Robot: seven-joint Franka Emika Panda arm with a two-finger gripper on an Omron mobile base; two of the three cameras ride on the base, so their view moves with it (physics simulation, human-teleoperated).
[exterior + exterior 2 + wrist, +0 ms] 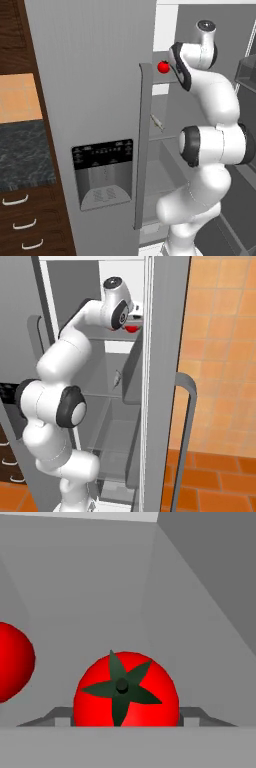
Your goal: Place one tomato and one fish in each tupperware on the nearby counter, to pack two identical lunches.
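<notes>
The tomato (126,689) is sitting dead centre low in the hand view, stem star facing the camera, on a grey fridge shelf (100,587). The gripper (126,719) is straddling it: 1 finger tip (61,716) is showing at its left flank, the other at its right, both just beside the skin. Whether the pads are touching yet is hard to tell, since the tomato's bulge is hiding the contact line. So the hand is standing fairly wide around the tomato, with no confirmed hold.

A 2nd tomato (12,661) is lying off to the left, apart from the 1st, cut by the frame edge.

Handling, as a judgement: it is looking round, glossy and light, so it is likely to be slippery and prone to rolling or squirting out if the pads land off centre. It probably has a soft skin, so moderate squeeze only. The best hold is across the widest middle, pads opposite each other, stem axis left free, which is about where the fingers are sitting.

In the left base view a tomato (163,66) is showing on the upper shelf inside the open fridge (90,100), right next to the white arm's (210,140) wrist. A fish (158,121) is lying 1 shelf lower. The counter (22,155) is sitting left of the fridge, well apart from the hand.
</notes>
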